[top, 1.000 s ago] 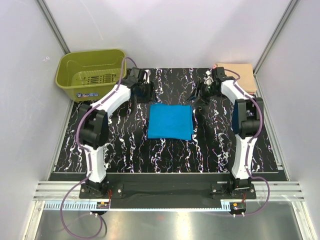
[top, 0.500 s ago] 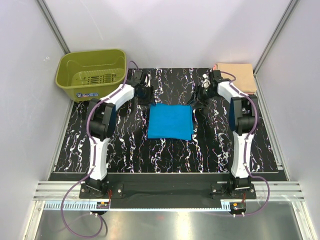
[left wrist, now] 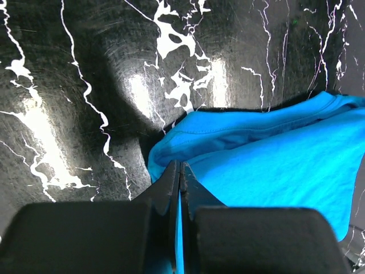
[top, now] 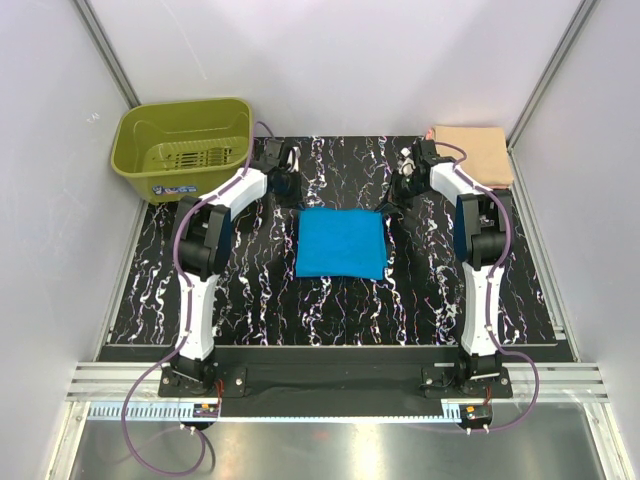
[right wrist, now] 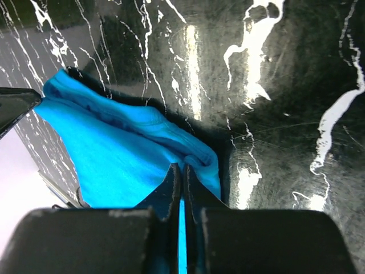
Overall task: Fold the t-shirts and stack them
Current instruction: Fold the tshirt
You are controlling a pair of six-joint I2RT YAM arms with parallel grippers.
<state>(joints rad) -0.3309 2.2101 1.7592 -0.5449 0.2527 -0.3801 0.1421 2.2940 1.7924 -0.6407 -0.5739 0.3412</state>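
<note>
Left hand [left wrist: 179, 166], right hand [right wrist: 182, 169] clenched on far corners of folded turquoise-blue cloth t-shirt [top: 340, 243], mid-table [top: 250, 290]. Straightening step, I judge: tug slightly to straighten it, then let go, leaving it mid-table.

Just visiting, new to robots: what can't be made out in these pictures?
- Wrist views: how many layers of the turquoise-blue cloth t-shirt the left gripper and right gripper pinch; the jaws cover it.
- Top view: pale peach cloth t-shirt, near-left corner behind the right arm.
</note>
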